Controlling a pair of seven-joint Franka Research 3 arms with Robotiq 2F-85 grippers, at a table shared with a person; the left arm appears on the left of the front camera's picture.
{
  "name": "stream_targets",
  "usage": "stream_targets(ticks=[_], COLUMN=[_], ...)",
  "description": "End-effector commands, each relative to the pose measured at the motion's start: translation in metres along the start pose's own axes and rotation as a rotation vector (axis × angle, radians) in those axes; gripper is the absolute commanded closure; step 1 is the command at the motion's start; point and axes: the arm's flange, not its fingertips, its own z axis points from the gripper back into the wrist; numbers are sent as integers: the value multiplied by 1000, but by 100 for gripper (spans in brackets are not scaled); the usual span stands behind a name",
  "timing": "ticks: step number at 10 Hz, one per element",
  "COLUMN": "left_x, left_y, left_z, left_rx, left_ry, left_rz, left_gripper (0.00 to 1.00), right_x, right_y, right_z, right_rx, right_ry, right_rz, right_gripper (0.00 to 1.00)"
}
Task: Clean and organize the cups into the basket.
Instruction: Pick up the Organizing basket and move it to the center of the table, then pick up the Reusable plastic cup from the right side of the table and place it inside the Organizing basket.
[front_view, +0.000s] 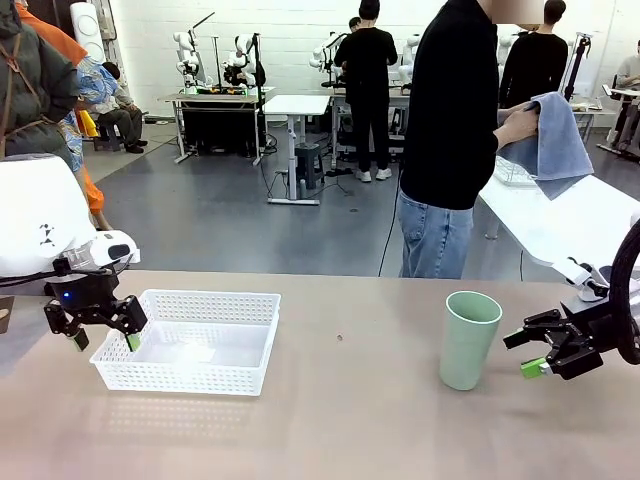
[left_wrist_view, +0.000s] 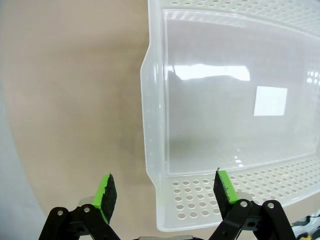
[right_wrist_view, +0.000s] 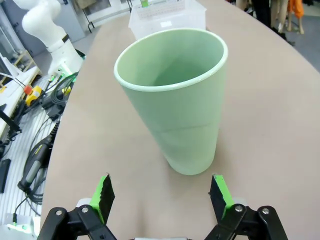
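A pale mint green cup (front_view: 468, 340) stands upright on the tan table, right of the middle. My right gripper (front_view: 522, 353) hangs open just to its right, not touching it. In the right wrist view the cup (right_wrist_view: 175, 100) stands a short way beyond my open right gripper (right_wrist_view: 162, 187), mouth up and empty. The white lattice basket (front_view: 215, 297) sits on the left half of the table with nothing in it. My left gripper (front_view: 106, 341) hovers open at its left end. The left wrist view looks down past the open left gripper (left_wrist_view: 165, 182) onto the basket's corner (left_wrist_view: 150, 100).
A person (front_view: 455, 140) stands at the far side of the table, both hands in a blue towel (front_view: 555, 140). A white table (front_view: 560, 215) stands behind on the right. Cables lie below the table edge (right_wrist_view: 35, 160). The left arm's white body (right_wrist_view: 50, 25) stands to the left of the basket (right_wrist_view: 165, 15).
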Motion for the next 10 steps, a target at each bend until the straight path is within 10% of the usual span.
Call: stream_targets(ticks=[1, 10], left_x=[1, 0], left_y=[1, 0], left_z=[8, 0], left_rx=[-20, 0], left_ry=[-33, 0], left_rz=[61, 0], left_gripper=[0, 0], right_x=[-1, 0], right_y=[4, 0], right_z=[1, 0], right_rx=[9, 0], right_ry=[-5, -2], right_rz=[12, 0], right_gripper=[0, 0])
